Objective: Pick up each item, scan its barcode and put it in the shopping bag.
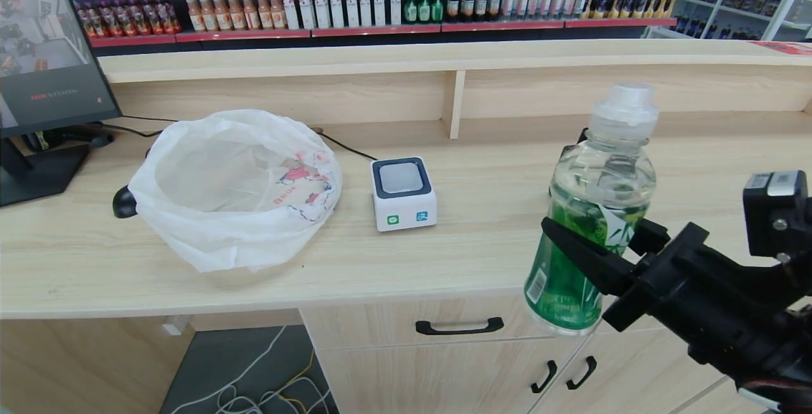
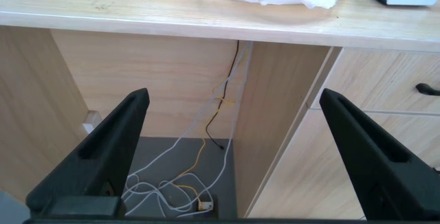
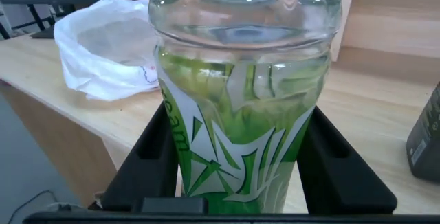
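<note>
1. Shop setting: shelves (image 1: pixel 380 8) packed with drinks run along the back, and a light wood tabletop (image 1: pixel 482 211) has drawers (image 1: pixel 457 325) under its front edge.
2. Right gripper (image 1: pixel 602 236) has its jaws clamped on either side of a bottle (image 1: pixel 593 224), around the green label. The bottle is clear, full of liquid with a white cap, roughly upright, and held off the tabletop on the right side.
3. Left gripper (image 2: pixel 234 95) sits just above tabletop height, out past the front edge, with jaws spread wide and nothing between them. Past them are loose cables (image 2: pixel 185 183) on the floor.
4. A white bag (image 1: pixel 235 186) sits open on the left of the tabletop, with the small white scanner (image 1: pixel 403 193) just beside it, between bag and bottle.
5. A monitor (image 1: pixel 44 40) stands far left, with a black mouse (image 1: pixel 124 203) touching the bag's left side.
</note>
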You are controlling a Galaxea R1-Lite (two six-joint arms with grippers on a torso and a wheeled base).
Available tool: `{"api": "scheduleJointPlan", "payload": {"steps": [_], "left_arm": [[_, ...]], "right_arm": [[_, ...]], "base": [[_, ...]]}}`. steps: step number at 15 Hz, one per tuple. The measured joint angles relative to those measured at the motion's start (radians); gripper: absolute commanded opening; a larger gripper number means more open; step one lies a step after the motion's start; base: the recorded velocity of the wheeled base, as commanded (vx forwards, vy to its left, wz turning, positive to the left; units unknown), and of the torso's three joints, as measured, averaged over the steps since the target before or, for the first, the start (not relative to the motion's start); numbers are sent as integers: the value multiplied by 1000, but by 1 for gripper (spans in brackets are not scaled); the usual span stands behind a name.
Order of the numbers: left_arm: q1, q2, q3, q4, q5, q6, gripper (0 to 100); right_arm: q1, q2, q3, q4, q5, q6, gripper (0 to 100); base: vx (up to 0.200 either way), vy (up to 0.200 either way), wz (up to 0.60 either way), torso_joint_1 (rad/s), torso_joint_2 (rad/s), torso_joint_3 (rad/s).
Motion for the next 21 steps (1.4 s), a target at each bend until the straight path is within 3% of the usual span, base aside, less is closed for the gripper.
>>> {"api": "scheduleJointPlan", "payload": {"steps": [6,12,16,21], "left_arm": [[0,0,0,0,0,-1,100],[0,0,0,0,0,-1,100],[0,0,0,0,0,-1,100],[0,0,0,0,0,-1,100]], "right_arm": [[18,-91,65,3,99,63,0],[39,-123,50,-5,194,360,0],[55,-137,14,-25,204,574,0],[63,-112,-57,-26,204,747,0]], "base": [[0,0,0,0,0,0],[0,0,0,0,0,0],[0,0,0,0,0,0],[0,0,0,0,0,0]]}}
